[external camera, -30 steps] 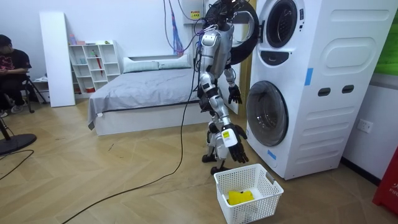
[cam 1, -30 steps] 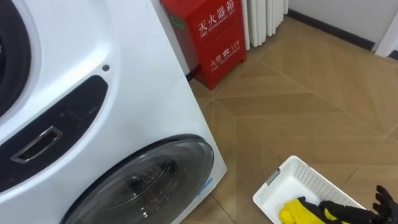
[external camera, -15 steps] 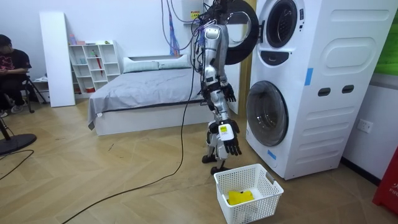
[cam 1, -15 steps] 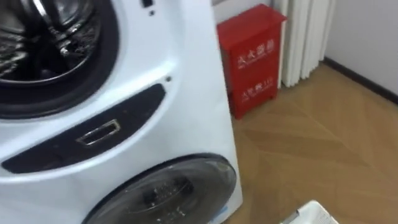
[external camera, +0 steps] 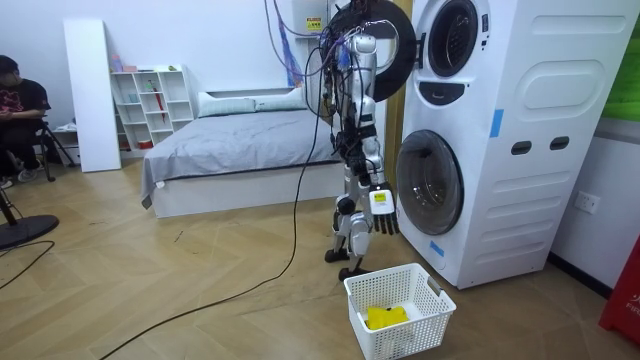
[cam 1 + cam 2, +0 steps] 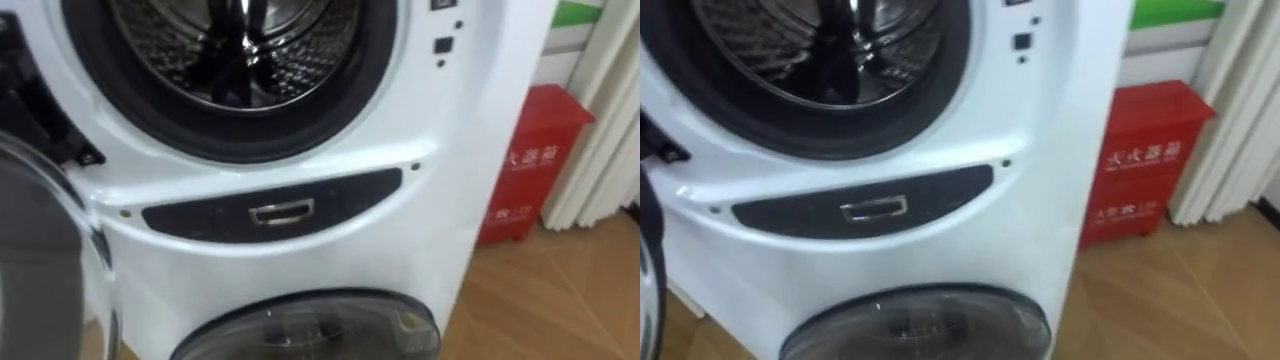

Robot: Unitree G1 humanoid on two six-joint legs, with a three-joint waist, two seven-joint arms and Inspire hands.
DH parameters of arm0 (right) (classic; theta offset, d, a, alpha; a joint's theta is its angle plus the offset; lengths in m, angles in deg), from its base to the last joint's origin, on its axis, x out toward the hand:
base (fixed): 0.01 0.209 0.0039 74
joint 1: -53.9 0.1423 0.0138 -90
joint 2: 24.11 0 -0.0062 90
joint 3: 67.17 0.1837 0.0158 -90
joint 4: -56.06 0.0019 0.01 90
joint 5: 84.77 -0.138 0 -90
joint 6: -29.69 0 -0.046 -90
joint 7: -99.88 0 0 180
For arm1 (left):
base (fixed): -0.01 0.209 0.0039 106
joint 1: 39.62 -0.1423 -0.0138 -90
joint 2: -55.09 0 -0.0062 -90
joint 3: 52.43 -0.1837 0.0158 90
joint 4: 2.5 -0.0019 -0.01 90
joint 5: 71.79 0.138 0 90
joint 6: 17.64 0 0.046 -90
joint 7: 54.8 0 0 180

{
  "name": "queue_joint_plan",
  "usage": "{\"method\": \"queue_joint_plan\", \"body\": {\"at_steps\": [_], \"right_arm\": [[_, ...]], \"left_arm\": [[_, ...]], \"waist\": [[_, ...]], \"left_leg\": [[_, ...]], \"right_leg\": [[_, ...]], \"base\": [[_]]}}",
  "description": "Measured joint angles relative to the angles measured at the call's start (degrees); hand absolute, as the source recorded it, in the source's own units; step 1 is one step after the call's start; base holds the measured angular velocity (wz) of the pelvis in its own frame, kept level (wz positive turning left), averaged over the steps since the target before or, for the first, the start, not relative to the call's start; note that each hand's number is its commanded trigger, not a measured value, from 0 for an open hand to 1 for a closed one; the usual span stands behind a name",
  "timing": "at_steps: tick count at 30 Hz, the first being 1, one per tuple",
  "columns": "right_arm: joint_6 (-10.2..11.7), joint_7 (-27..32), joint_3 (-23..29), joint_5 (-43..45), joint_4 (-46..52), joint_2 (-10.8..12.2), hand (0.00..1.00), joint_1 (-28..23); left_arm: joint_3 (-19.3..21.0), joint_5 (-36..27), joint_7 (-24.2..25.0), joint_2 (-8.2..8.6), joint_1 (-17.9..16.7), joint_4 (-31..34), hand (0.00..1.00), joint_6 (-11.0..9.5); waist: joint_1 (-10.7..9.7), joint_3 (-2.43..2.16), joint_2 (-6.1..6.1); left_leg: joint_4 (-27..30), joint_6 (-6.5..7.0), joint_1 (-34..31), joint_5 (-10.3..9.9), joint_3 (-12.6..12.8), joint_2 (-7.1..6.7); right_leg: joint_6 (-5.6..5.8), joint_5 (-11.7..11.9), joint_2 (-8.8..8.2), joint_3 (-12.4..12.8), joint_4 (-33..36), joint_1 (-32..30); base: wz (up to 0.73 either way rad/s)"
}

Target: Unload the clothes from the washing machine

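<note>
- Right hand hangs loose at the robot's side, fingers relaxed, holding nothing.
- Yellow cloth lies in the white basket on the floor, just below the hand.
- Top washer drum is up above the hand, door open.

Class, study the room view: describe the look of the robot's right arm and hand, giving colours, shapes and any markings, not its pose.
The right arm is slim and built in segments, silver-grey with darker joints. The right hand is black, with separate slender fingers like a person's, and has a small white tag at its back, near the wrist. Dark cables cluster around the shoulders.
</note>
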Motion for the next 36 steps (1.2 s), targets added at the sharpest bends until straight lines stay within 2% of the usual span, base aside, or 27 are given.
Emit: {"method": "queue_joint_plan", "body": {"at_steps": [3, 4, 9, 13, 21, 30, 36], "right_arm": [[0.01, -1.11, -2.62, 3.52, 1.53, 0.31, 0.00, -0.03], [0.19, -1.76, -2.98, 4.44, 1.84, 0.46, 0.00, 0.16], [0.30, -2.50, -4.80, 6.76, 1.92, 0.87, 0.00, 0.22], [0.31, -2.60, -5.78, 8.73, 2.05, 0.82, 0.00, 0.66], [0.27, -3.19, -8.25, 10.82, 1.93, 0.81, 0.00, 1.39], [0.09, -3.22, -8.73, 10.90, 1.92, 0.66, 0.00, 1.19], [0.14, -4.41, -8.95, 11.87, 4.27, 0.36, 0.00, 0.10]], "left_arm": [[0.35, 0.37, -0.31, -0.06, -0.25, -0.01, 0.00, -0.04], [0.36, 1.50, -0.30, -0.04, -0.37, -0.01, 0.00, -0.06], [0.83, 4.84, -0.26, -0.04, -0.28, -0.01, 0.00, -0.15], [0.91, 5.86, -0.15, -0.04, -0.12, -0.03, 0.00, -0.13], [0.90, 5.91, -0.56, -0.04, -0.41, -1.05, 0.00, 0.15], [1.04, 6.18, -1.79, -0.06, -1.31, -1.01, 0.00, 2.47], [1.35, 6.19, -1.79, -0.02, -1.83, 1.17, 0.00, 2.67]], "waist": [[0.42, 0.11, -0.88], [0.64, 0.31, -1.13], [1.81, 0.48, -1.64], [3.01, 0.50, -1.69], [3.20, 0.44, -1.64], [3.10, 0.61, -1.33], [3.24, 0.59, -0.77]], "left_leg": [[0.36, 0.00, 0.12, 0.00, -0.74, -0.14], [0.40, 0.00, 0.22, 0.00, -1.04, -0.22], [0.39, 0.12, 0.26, -0.09, -2.08, -0.46], [0.36, 0.16, 0.33, -0.13, -2.25, -0.49], [0.37, 0.13, 0.73, -0.19, -2.76, -0.48], [0.28, 0.01, 1.59, -0.29, -2.72, -0.42], [1.51, -0.24, 1.47, -1.70, -2.62, 0.30]], "right_leg": [[0.15, -0.23, -0.18, -0.94, -0.65, 0.81], [0.23, -0.36, -0.27, -1.29, -0.71, 1.15], [0.46, -0.94, -0.68, -2.56, -0.67, 1.36], [0.54, -1.08, -0.79, -2.78, -0.69, 1.88], [0.47, -1.66, -0.95, -3.79, -0.73, 2.43], [0.50, -1.88, -0.92, -3.78, -0.83, 3.65], [0.34, -1.95, -0.30, -3.83, -1.15, 3.99]], "base": [[0.19], [0.12], [0.15], [0.04], [0.06], [0.00], [0.00]]}}
